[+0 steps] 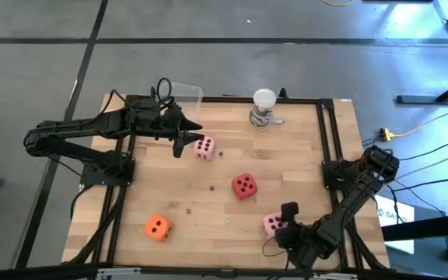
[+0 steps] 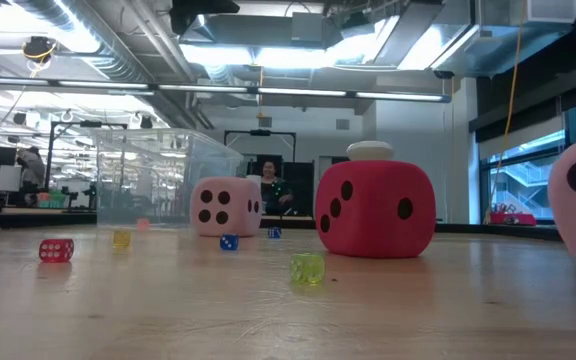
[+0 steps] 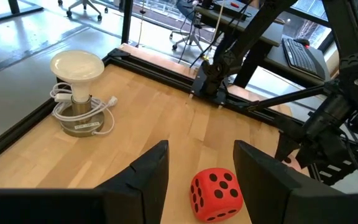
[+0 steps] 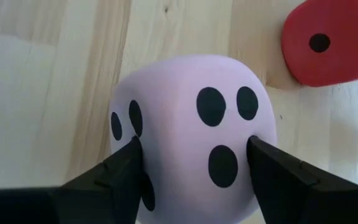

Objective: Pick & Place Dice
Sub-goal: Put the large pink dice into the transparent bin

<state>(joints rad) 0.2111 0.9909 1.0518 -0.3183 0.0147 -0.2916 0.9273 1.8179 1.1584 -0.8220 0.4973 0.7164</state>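
Observation:
Several soft dice lie on the wooden table. A pale pink die rests just right of my left gripper, which hangs open above the table with nothing between its fingers. The red die sits mid-table, and the orange die near the front left. A second pale pink die lies at the front right with my right gripper closed around it. My right gripper pinches the pale pink die between its two fingers, one finger on its left side and the other on its right side. The fingers slant down from the table's near right. The die sits on the table.
A white round-topped object on a metal base stands at the far edge, with a clear container at the far left. Tiny coloured dice are scattered mid-table. A black frame rims the table. A person sits beyond it.

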